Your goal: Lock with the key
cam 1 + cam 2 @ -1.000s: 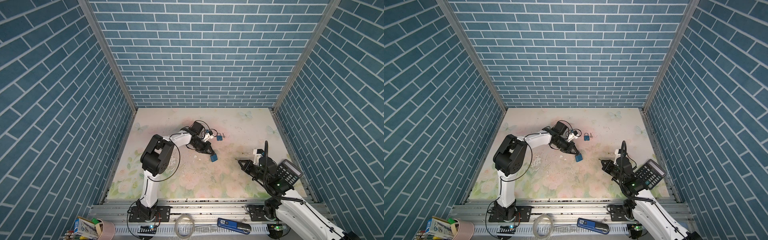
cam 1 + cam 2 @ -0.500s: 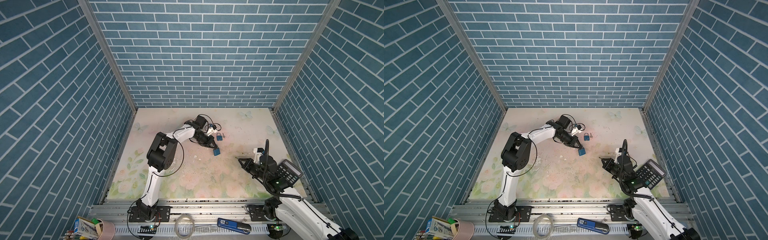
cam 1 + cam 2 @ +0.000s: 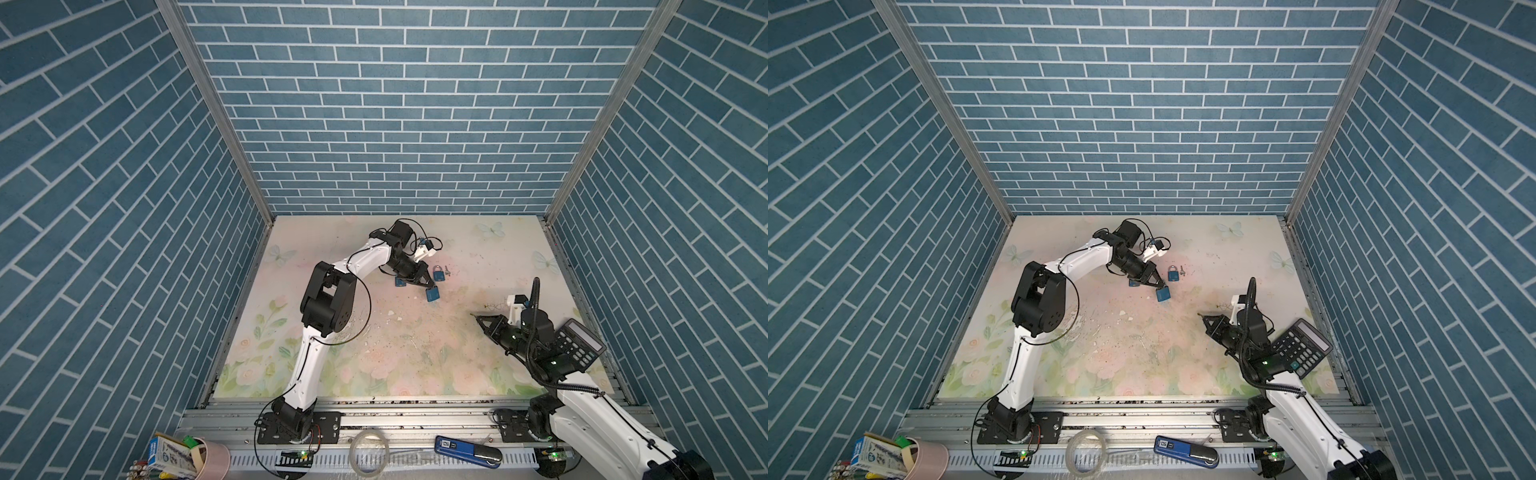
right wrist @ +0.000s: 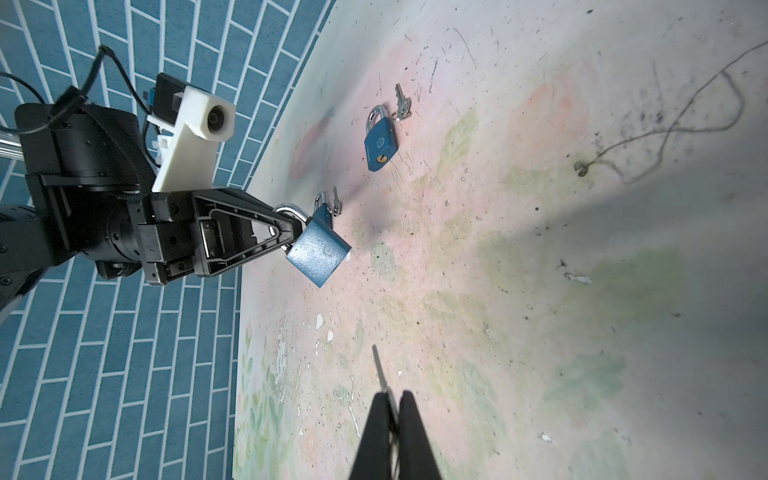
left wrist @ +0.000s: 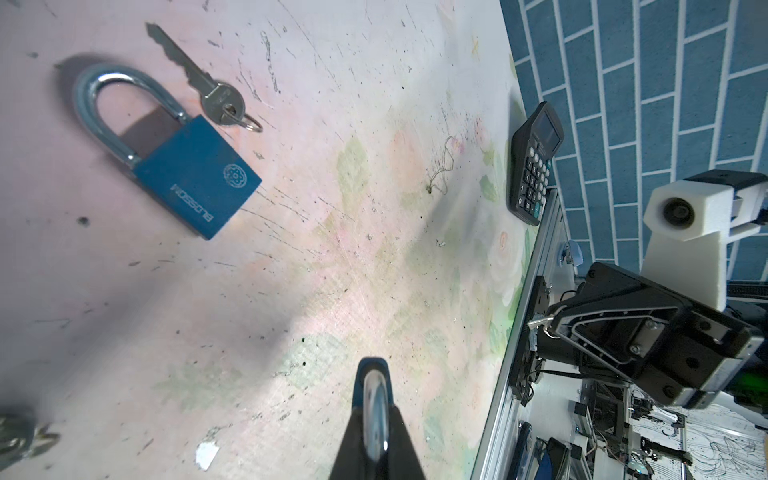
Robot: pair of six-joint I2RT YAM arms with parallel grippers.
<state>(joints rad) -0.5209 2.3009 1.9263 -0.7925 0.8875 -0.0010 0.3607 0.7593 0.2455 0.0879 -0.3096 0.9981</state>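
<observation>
Key [image 4: 379, 370] pinched in the right gripper [image 4: 392, 397]: we see its blade jutting from fingertips pressed tight on it, in the air above the floral mat [image 3: 374, 353] and well apart from the blue padlock [image 4: 318, 253]. That padlock hangs from the left gripper [image 4: 296, 236], whose fingers are clamped on its steel shackle. A second padlock [image 5: 187, 178] lies flat on the mat nearby, with a spare key [image 5: 199, 83] on a ring just beside its shackle. At the front rail a pink cup [image 3: 214, 457] holds small cartons and other items too small for us to name, and its base is cut off by the frame. A third padlock [image 3: 400, 282] sits largely hidden behind the left gripper. We cannot make out the held padlock's keyhole, nor whether its shackle is latched. A calculator [image 3: 579, 345] rests at the mat's right edge.
</observation>
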